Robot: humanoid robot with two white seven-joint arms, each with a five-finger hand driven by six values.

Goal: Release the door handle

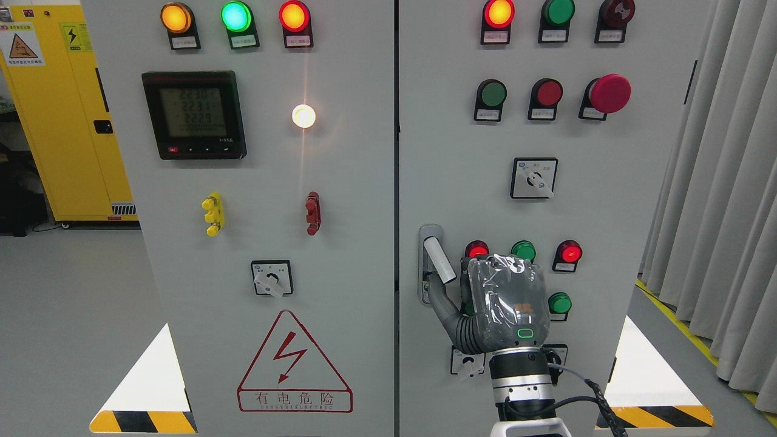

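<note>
Right hand [507, 303] sits just right of the door handle [438, 260] on the right cabinet door [631, 212]; only my thumb reaches under the lever. Whether contact remains, I cannot tell. Release looks nearly complete; withdrawal remains.

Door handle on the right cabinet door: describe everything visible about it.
The door handle is a light grey lever, metal by its look, on a narrow vertical backplate at the left edge of the right door. The lever is swung out and tilts down to the right, its blunt end free. The right hand, wrapped in clear plastic, sits just right of it; the thumb reaches toward the plate below the lever, but contact cannot be confirmed.
</note>
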